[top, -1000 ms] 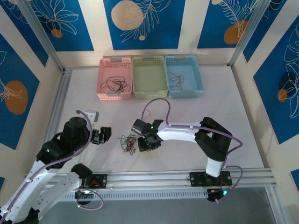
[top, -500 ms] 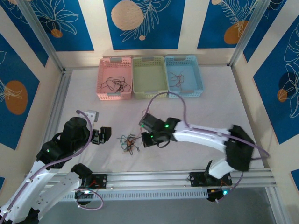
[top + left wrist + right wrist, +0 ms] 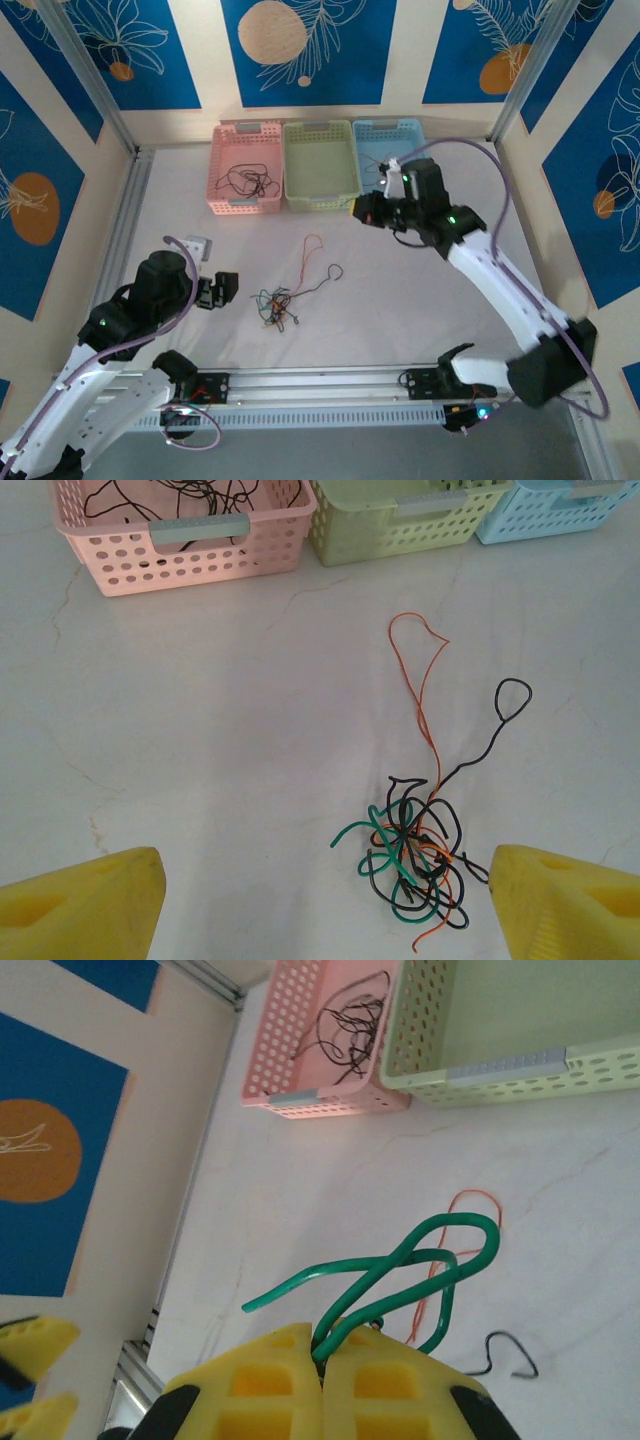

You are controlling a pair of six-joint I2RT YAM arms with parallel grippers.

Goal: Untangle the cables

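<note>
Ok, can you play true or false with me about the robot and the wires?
The right gripper pinches a green cable. True.
The left gripper holds the tangle. False: the left gripper is open, and the tangle lies on the table.
The pink basket is empty. False: the pink basket has black cables inside.
An orange cable loops out of the tangle. True.
</note>
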